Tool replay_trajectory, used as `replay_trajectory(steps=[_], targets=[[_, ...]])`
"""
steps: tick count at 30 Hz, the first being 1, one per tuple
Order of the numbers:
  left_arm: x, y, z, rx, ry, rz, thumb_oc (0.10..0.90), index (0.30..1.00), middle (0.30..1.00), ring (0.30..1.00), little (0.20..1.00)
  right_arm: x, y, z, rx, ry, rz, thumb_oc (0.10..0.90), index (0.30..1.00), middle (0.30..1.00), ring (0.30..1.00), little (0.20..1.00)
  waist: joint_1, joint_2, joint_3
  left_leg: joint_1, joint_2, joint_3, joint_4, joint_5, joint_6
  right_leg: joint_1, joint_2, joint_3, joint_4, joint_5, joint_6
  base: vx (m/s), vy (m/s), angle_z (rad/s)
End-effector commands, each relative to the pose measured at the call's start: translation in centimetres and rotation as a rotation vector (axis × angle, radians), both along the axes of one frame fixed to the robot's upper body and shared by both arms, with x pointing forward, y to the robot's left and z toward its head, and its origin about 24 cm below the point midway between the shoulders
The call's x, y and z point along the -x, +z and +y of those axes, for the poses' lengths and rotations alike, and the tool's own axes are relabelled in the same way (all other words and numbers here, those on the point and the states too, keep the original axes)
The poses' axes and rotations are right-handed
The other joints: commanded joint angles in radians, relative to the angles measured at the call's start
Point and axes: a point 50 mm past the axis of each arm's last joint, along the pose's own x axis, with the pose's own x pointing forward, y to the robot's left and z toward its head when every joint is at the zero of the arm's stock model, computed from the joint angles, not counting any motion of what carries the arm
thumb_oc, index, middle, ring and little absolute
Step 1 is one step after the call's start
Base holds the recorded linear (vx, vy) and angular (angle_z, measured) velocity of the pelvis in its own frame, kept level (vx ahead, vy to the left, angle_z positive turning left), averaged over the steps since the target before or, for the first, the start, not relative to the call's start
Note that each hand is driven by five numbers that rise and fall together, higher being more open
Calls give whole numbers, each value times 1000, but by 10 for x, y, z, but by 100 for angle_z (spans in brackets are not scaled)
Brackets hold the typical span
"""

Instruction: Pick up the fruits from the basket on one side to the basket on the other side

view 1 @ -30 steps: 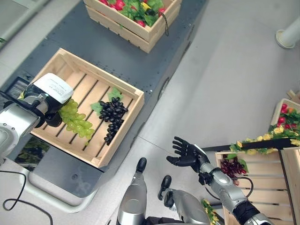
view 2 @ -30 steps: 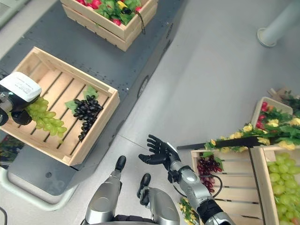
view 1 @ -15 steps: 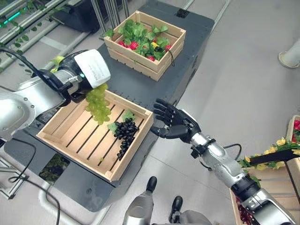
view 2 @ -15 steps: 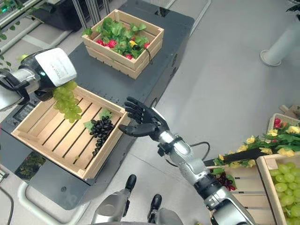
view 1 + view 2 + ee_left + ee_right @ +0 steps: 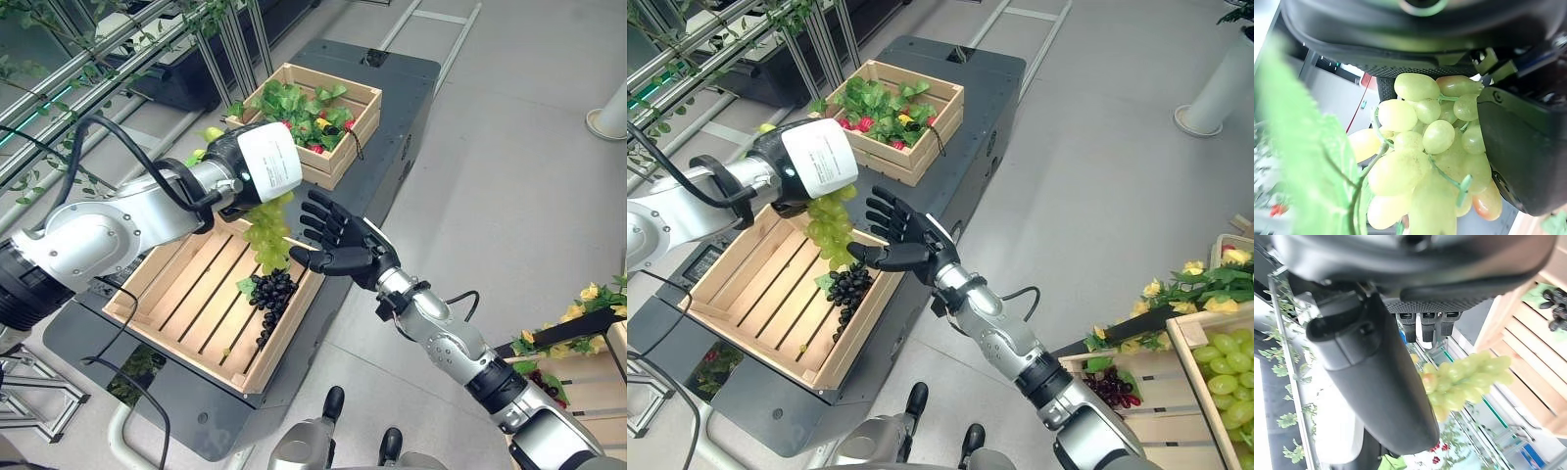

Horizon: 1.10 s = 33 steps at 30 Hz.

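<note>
Left hand (image 5: 257,164) gripping green grapes (image 5: 266,225) above slatted crate (image 5: 186,294); right hand (image 5: 345,247) spread wide at three o'clock; black grapes (image 5: 271,294) below.

Dark grey cart (image 5: 411,83) at 12 o'clock, metal rack (image 5: 118,54) with leafy vines at 10 o'clock beside it, white round post base (image 5: 609,122) at 2 o'clock on the grey floor (image 5: 509,196), yellow flowers (image 5: 1215,284) at 4 o'clock.

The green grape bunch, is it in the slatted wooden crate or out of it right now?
Out. The green grape bunch hangs from the left hand, lifted above the slatted wooden crate, beside the open right hand.
</note>
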Motion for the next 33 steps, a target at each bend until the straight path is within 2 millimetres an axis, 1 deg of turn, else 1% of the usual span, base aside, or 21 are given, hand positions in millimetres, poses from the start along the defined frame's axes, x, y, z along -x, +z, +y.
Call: replay_trajectory(steps=[1,7,10,14,19,25,28,33], targets=[[-10,41,-5,80,6,-218,400,300,300,300,300,14,47,28,-218,60,-129,800,900,900,900,900,12,-21,-197,63,-35,37,-44,-87,-17,-32,-27,4,-19,56,17,0,0,0],[-8,36,-16,112,-58,-211,400,300,300,300,300,14,52,33,-254,41,-91,800,900,900,900,900,11,-22,-211,69,-34,42,-45,-92,-15,-30,-28,3,-19,54,16,0,0,0],[-6,34,-22,119,-81,-200,400,300,300,300,300,14,52,33,-242,22,-79,800,900,900,900,900,11,-23,-216,70,-32,43,-46,-92,-15,-30,-28,2,-20,54,16,0,0,0],[-4,33,-29,136,-114,-200,400,300,300,300,300,16,50,36,-220,50,-61,800,900,900,900,900,5,-26,-222,71,-31,46,-47,-95,-15,-32,-27,3,-22,54,17,0,0,0],[-2,36,-37,155,-158,-213,400,300,300,300,300,19,44,39,-162,110,-44,800,900,900,900,900,-1,-30,-229,71,-30,52,-47,-95,-17,-35,-27,2,-20,54,17,0,0,0],[2,43,-44,194,-180,-232,400,300,300,300,300,18,37,38,-85,115,-44,800,900,900,900,900,-3,-35,-232,74,-30,55,-46,-98,-16,-35,-29,1,-19,54,18,0,0,0],[5,47,-48,206,-200,-243,400,300,300,300,300,19,32,41,-84,152,-2,800,900,900,900,900,-3,-36,-231,76,-30,57,-46,-98,-16,-33,-30,1,-20,54,19,0,0,0],[8,49,-56,210,-240,-256,400,300,300,300,300,17,25,39,-76,137,11,800,900,900,900,900,-7,-39,-232,83,-30,60,-45,-103,-14,-32,-33,0,-16,53,19,0,0,0]])
